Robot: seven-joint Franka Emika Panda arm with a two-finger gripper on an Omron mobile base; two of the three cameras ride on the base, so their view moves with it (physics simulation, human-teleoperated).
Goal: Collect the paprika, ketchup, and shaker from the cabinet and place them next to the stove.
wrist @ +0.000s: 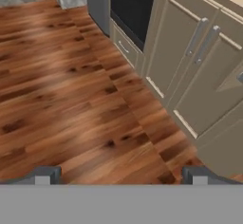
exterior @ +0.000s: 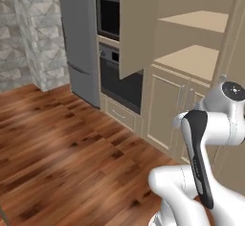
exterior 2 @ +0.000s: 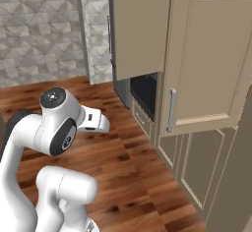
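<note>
This is a home kitchen. A tall beige cabinet [exterior: 191,62] with open shelves and two small doors below stands as the landmark; just left of it a dark built-in oven [exterior: 119,79] sits under a microwave [exterior: 108,15], with a grey fridge [exterior: 79,43] beyond. Glossy wood flooring [exterior: 62,143] runs before the cabinet, and patterned grey tile wall [exterior: 24,28] lies past the fridge.

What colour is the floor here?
The floor is glossy reddish-brown wood planks, clearest in the hand view.
</note>
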